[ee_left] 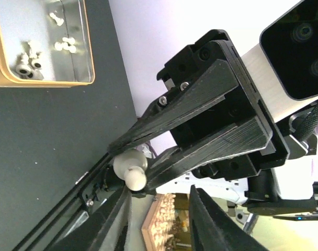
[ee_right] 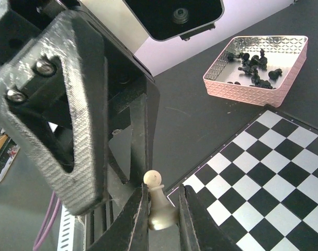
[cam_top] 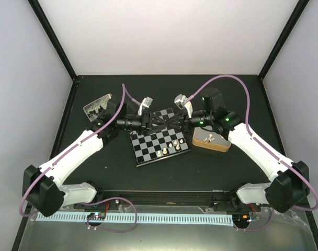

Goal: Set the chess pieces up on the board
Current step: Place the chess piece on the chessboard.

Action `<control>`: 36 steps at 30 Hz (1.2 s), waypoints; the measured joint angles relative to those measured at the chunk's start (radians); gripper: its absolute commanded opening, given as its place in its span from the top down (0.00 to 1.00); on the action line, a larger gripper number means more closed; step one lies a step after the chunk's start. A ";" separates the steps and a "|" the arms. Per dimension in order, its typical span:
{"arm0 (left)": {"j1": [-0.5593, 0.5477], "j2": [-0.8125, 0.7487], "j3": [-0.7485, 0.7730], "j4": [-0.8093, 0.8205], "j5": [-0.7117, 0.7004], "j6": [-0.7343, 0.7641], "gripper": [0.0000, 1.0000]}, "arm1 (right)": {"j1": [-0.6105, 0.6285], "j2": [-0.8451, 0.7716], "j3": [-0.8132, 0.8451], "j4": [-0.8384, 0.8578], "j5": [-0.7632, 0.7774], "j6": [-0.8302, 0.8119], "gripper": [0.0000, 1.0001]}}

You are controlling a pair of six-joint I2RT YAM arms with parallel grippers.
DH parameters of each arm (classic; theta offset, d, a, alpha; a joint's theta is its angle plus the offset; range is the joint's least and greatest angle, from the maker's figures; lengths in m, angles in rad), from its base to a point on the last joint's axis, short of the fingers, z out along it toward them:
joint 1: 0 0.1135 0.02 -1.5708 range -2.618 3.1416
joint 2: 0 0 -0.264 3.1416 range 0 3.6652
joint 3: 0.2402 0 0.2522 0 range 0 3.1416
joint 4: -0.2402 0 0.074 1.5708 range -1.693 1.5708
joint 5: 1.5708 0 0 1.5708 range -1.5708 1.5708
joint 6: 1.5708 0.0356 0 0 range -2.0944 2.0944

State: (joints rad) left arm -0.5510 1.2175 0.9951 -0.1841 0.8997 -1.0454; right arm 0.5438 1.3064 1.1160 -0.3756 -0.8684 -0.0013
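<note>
Dark table (cam_top: 211,168); only wrist views show right fingers (ee_right: 136,220) pinching a pawn (ee_right: 158,209), left fingers (ee_left: 211,226) holding a white chess piece.

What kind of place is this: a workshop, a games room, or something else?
Most likely a robotics lab test booth. Plain pale walls in a black frame enclose a dark table. A white left arm and right arm are bolted at its near edge, and a small chessboard lies on it.
</note>
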 measured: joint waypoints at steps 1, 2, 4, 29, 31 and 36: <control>0.000 0.000 -0.001 0.005 0.003 -0.001 0.62 | 0.000 0.001 0.000 0.000 0.000 -0.002 0.93; 0.000 0.000 -0.001 0.010 0.006 -0.003 0.61 | 0.000 0.002 0.000 0.000 0.000 -0.004 0.93; 0.000 -0.001 -0.003 0.018 0.007 -0.006 0.61 | 0.000 0.003 0.000 0.000 0.000 -0.009 0.93; 0.054 -0.013 -0.108 0.185 -0.011 -0.207 0.63 | 0.017 0.003 -0.001 -0.014 0.002 -0.050 0.93; 0.055 -0.013 -0.108 0.186 -0.008 -0.211 0.66 | 0.017 0.003 -0.001 -0.014 0.002 -0.050 0.93; 0.055 -0.013 -0.108 0.186 0.007 -0.216 0.68 | 0.017 0.003 -0.001 -0.013 0.003 -0.049 0.93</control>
State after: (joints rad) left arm -0.4957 1.2041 0.8871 0.0021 0.9066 -1.2613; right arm 0.5606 1.3090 1.1152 -0.3885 -0.8654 -0.0505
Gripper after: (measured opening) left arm 0.344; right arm 0.114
